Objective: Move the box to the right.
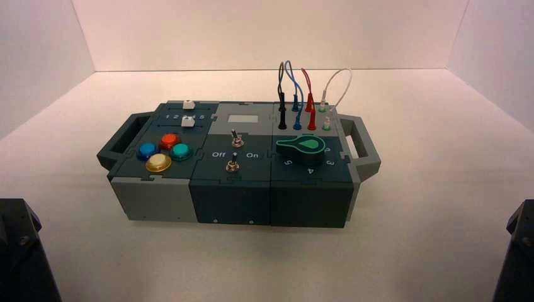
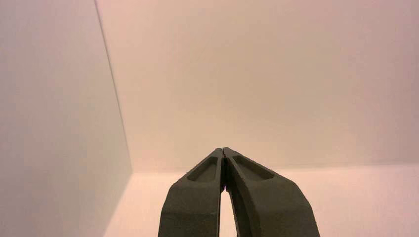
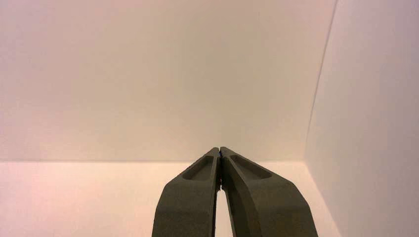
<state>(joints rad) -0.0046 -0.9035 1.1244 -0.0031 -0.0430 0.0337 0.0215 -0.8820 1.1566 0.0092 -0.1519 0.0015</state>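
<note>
Bench (image 1: 409, 207): flat, pale white surface, matte, evenly lit with a faint pinkish cast. Back wall (image 1: 271, 31): plain white panel, meeting the bench in a straight seam. Left wall (image 1: 31, 56) and right wall (image 1: 504, 56): matching white panels, angled outward, forming an open-fronted enclosure

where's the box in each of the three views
High view: the box sits mid-picture on the white floor, handles at both ends.
Left wrist view: not in it; only the shut left end effector and white walls.
Right wrist view: not in it; only the shut right end effector.
Shared landmark: the white back wall meeting the floor.
</note>
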